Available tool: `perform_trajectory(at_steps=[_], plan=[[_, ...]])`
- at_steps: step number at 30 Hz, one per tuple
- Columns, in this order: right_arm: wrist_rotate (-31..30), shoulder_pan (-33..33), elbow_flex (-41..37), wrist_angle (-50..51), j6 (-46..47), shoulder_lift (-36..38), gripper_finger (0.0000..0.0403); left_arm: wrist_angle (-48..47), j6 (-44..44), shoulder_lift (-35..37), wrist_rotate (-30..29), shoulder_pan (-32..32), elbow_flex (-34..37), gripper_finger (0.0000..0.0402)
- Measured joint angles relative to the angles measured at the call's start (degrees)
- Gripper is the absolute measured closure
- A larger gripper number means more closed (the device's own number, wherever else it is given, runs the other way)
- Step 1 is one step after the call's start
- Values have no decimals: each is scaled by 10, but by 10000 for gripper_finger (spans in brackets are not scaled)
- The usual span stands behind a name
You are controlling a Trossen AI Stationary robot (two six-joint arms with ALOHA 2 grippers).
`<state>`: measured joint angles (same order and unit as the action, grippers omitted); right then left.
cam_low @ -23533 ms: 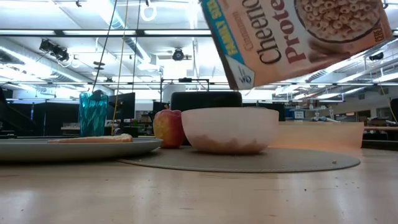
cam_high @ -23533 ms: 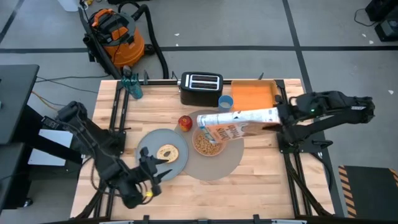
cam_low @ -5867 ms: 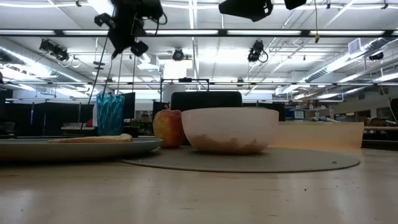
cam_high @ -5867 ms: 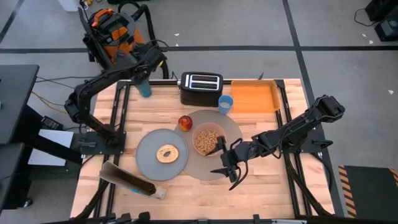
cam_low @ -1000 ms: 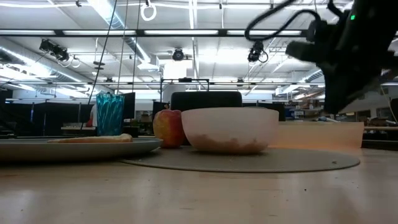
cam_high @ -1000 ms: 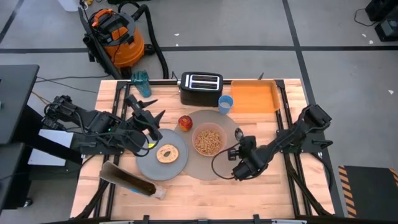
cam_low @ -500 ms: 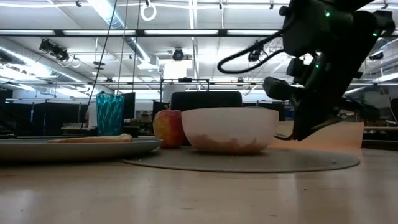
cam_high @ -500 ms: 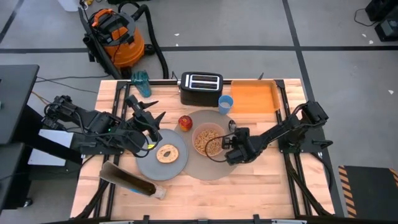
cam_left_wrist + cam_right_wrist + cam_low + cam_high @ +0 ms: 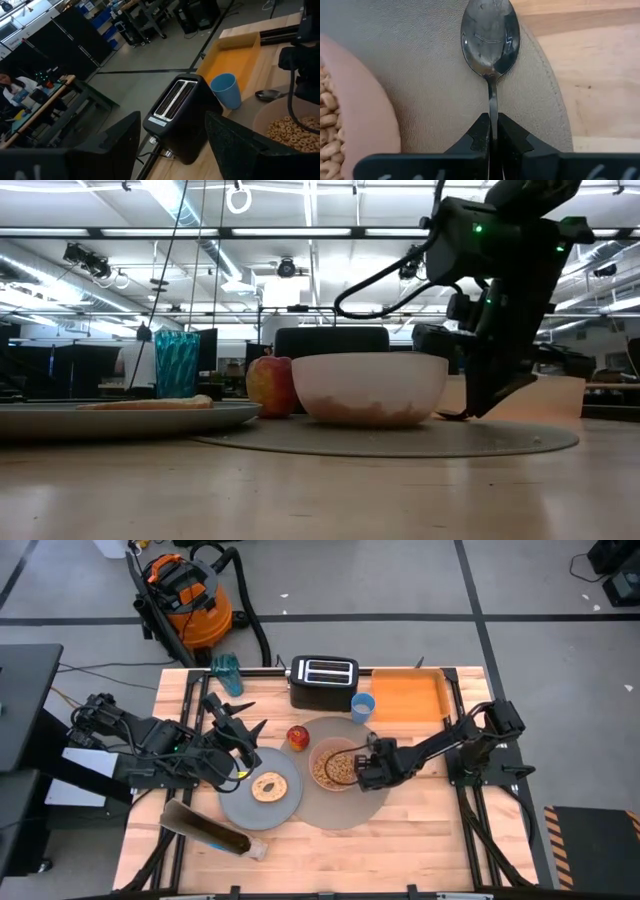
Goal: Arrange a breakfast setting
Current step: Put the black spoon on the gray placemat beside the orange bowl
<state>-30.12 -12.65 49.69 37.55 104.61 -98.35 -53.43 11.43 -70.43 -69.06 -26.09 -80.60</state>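
The grey mat (image 9: 345, 812) carries the pink bowl (image 9: 335, 765), which holds cereal. Left of the mat is the grey-blue plate (image 9: 238, 798) with the bagel (image 9: 267, 786) lying on it. The red apple (image 9: 297, 737) and the blue cup (image 9: 362, 707) stand by the mat's far edge. My right gripper (image 9: 366, 762) is low beside the bowl's right side, shut on the metal spoon (image 9: 490, 37). My left gripper (image 9: 235, 725) hovers open over the table left of the apple, holding nothing. My right gripper pinches the spoon's thin handle (image 9: 492, 117) between its two fingertips. The fingers slant down from the table's right and lie along the handle. The spoon's bowl end (image 9: 490, 37) faces up, low over the mat's right part; I cannot tell whether it touches the mat.
The black toaster (image 9: 323, 680) and the orange tray (image 9: 410, 695) stand along the far edge, with a teal glass (image 9: 228, 673) at the far left. A cereal box (image 9: 210, 830) lies on its side at the near left. Bare wood shows near the front edge.
My right gripper, still shut on the spoon, has gone from the mat's near right side toward the far edge and the bowl, and down. The spoon has travelled with it and now sits low beside the bowl's right side.
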Motion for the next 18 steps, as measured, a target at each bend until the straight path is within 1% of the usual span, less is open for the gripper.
perform_trajectory(at_steps=[7, 18], plan=[[29, 18, 0, 1, -23, 0, 366, 7, 3, 0, 0, 0, 0, 171], [37, 20, 0, -2, -28, 0, 364, 21, -5, 0, 0, 0, 0, 171]])
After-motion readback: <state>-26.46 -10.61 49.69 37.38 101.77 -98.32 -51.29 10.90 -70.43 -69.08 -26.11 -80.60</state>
